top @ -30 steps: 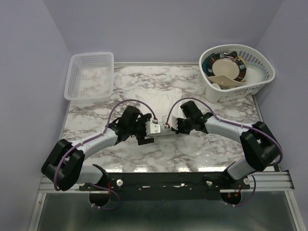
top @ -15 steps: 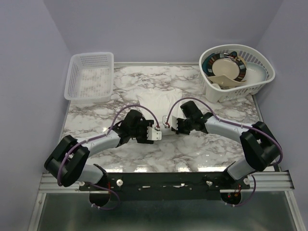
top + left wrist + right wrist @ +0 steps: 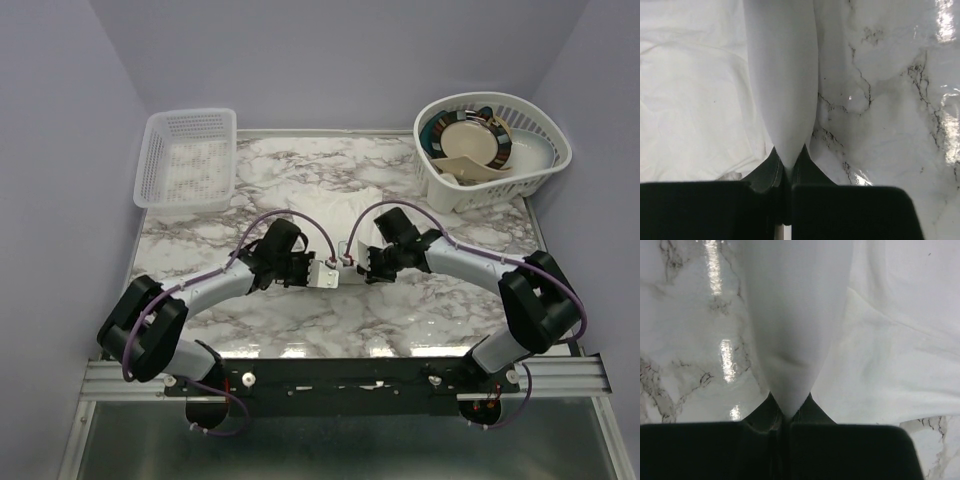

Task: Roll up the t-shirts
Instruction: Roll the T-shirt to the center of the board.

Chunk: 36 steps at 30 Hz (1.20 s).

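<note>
One white t-shirt (image 3: pixel 335 205) lies flat on the marble table (image 3: pixel 200 240), just beyond both grippers. At its near edge my left gripper (image 3: pixel 305 270) and right gripper (image 3: pixel 368 262) sit close together. The left wrist view has the left gripper (image 3: pixel 788 167) shut on a raised fold of the t-shirt (image 3: pixel 782 90), with the flat cloth spreading to the left. My right gripper (image 3: pixel 790 412) is likewise shut on a lifted fold of the t-shirt (image 3: pixel 795 315); flat cloth lies to its right. No printed marks show.
A white rectangular lattice basket (image 3: pixel 188 160) stands at the back left corner. At the back right, a round white basket (image 3: pixel 535 165) holds plates and bowls. Bare marble flanks the shirt on both sides, and the table's near edge (image 3: pixel 330 352) runs well behind the grippers.
The left gripper has gone from wide open to shut on the shirt's near edge, shifting slightly toward the right gripper. The right gripper stays shut in place.
</note>
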Motion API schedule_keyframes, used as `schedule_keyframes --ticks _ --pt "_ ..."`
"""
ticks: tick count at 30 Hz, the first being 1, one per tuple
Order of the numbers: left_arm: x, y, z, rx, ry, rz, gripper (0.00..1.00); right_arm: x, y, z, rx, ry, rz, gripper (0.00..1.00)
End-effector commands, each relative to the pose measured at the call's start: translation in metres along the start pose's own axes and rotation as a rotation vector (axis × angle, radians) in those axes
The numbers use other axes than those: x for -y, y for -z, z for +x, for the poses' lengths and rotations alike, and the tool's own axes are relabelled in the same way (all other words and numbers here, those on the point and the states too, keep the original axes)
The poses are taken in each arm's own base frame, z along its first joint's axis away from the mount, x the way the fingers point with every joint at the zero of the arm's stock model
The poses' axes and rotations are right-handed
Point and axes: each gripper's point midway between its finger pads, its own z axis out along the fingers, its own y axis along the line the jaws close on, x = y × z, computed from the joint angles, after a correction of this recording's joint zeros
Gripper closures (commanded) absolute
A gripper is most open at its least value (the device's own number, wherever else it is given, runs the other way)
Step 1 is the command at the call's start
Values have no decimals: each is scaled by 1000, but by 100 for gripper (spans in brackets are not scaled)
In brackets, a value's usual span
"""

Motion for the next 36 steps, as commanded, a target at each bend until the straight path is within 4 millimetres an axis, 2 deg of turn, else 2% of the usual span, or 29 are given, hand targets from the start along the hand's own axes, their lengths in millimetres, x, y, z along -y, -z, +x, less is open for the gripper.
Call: schedule_keyframes --ticks 1,3,4,6,7,8,9,10,11,15,16,17,19,20,26,34,35,36 --pt "35 13 -18 55 151 228 100 -28 9 -1 -4 -63 -187 99" --pt "36 20 -30 95 195 282 100 -35 18 -3 4 -90 -254 99" --pt "51 24 -27 70 248 355 100 -37 18 -1 -4 -106 -279 99" --pt "51 31 -35 80 270 411 100 -43 27 -3 -2 -126 -338 100" --pt "64 35 -38 83 324 481 100 -45 27 -1 -12 -143 -363 100" --pt "60 37 -44 94 326 497 100 -48 29 -1 -12 -146 -385 100" --pt "61 39 -45 94 350 520 100 -57 33 1 -21 -157 -437 100" --pt "66 39 -45 96 406 562 100 -57 35 0 -23 -160 -450 100" --pt "60 40 -47 103 418 565 100 -61 33 3 -33 -174 -481 100" --pt "55 35 -40 92 489 619 100 -72 36 8 -55 -236 -589 99" --pt "59 32 -33 74 528 656 100 -72 36 8 -54 -248 -605 100" --pt "52 32 -33 86 536 655 100 -66 36 6 -46 -257 -607 100" --pt "53 28 -26 71 575 686 100 -69 34 9 -55 -305 -654 100" --pt "47 27 -23 72 578 678 100 -61 34 7 -47 -313 -645 100" --pt "36 18 -9 60 614 673 100 -51 25 18 -71 -369 -695 99" --pt "31 12 9 32 655 700 100 -41 19 21 -116 -423 -787 98" --pt "30 11 11 30 655 695 100 -34 18 18 -113 -419 -782 98" --pt "29 10 13 26 660 694 100 -37 17 22 -134 -441 -811 98"
